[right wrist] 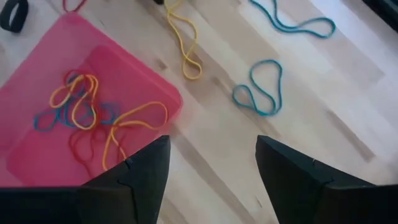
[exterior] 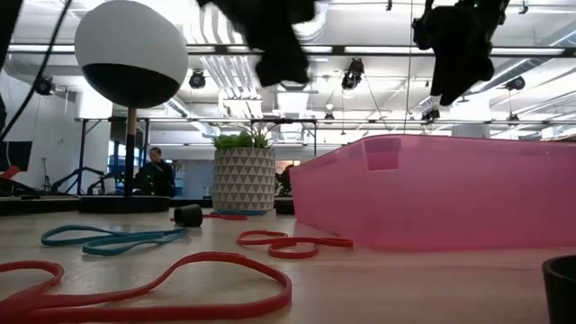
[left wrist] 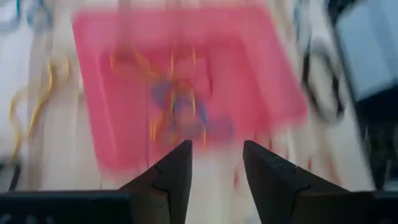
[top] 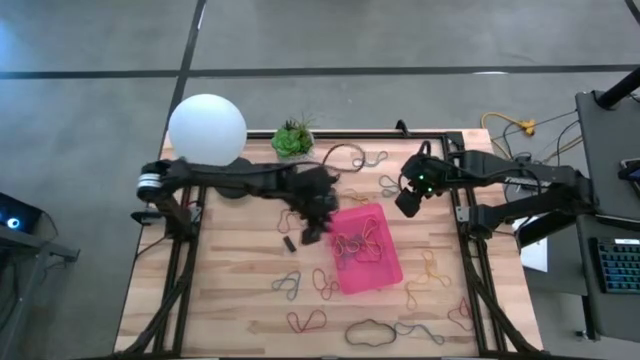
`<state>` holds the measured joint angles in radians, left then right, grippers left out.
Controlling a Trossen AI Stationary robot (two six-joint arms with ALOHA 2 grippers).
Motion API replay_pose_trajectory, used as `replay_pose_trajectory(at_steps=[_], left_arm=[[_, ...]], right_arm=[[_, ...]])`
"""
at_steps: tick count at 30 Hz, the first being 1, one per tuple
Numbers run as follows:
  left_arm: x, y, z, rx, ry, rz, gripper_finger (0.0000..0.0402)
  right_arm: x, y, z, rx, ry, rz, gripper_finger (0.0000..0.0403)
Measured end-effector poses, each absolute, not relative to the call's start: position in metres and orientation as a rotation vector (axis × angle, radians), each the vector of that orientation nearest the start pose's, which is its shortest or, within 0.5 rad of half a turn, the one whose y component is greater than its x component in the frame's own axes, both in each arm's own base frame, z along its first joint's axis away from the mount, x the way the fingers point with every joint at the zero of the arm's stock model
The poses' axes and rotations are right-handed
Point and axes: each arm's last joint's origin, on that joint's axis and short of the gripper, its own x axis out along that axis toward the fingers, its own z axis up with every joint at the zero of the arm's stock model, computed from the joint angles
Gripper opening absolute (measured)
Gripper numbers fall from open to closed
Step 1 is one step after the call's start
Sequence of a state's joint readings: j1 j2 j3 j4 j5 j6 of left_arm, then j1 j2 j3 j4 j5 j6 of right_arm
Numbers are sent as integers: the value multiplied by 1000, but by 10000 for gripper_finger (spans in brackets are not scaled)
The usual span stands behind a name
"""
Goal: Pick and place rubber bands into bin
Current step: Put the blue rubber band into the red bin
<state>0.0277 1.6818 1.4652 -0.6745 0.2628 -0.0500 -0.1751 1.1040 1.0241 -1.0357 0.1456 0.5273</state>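
Observation:
The pink bin (top: 372, 270) lies on the table right of centre and holds several rubber bands (top: 358, 243) in yellow, blue and red. More bands lie loose around it: red (top: 307, 321), black (top: 370, 330), yellow (top: 432, 270) and teal (top: 285, 285). My left gripper (top: 316, 230) hovers open over the bin's left edge; its wrist view is blurred and shows the bin (left wrist: 186, 81) beyond empty fingers (left wrist: 217, 146). My right gripper (top: 410, 200) hangs open above the table by the bin's far right corner, with nothing between its fingers (right wrist: 211, 140). In the low view both grippers (exterior: 279, 45) (exterior: 459, 49) are well above the bin (exterior: 441, 193).
A white globe lamp (top: 207, 128) and a potted plant (top: 293, 140) stand at the far edge, with a black cable (top: 350, 152) beside them. A small black cylinder (top: 287, 243) lies left of the bin. Blue bands (right wrist: 261, 90) and a yellow one (right wrist: 185, 43) lie near my right gripper.

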Motion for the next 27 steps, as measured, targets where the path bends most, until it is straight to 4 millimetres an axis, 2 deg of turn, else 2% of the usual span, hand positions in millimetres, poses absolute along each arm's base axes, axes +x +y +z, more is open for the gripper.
replay_pose_trajectory(at_steps=[2, 6, 8, 11, 14, 17, 20, 23, 27], left_arm=[[345, -7, 301, -135, 958, -171, 127], [316, -26, 296, -136, 1068, -154, 123], [306, -38, 285, -105, 1105, -179, 123], [290, -57, 258, -2, 1198, -243, 122], [277, -66, 235, 51, 1280, -261, 122], [271, -70, 223, -25, 1326, -195, 122], [268, -71, 223, -94, 1333, -145, 122], [270, -71, 229, -153, 1283, -114, 122], [270, -70, 238, -226, 1216, -77, 122]], right_arm=[[192, -38, 291, 481, 1015, -556, 224], [195, -38, 284, 465, 1048, -549, 224], [197, -39, 282, 458, 1053, -547, 224], [199, -39, 279, 442, 1063, -537, 224], [200, -39, 279, 436, 1065, -533, 224], [198, -39, 279, 445, 1073, -542, 224], [199, -41, 277, 449, 1087, -553, 224], [206, -54, 265, 479, 1139, -585, 224], [219, -83, 237, 529, 1271, -643, 224]])
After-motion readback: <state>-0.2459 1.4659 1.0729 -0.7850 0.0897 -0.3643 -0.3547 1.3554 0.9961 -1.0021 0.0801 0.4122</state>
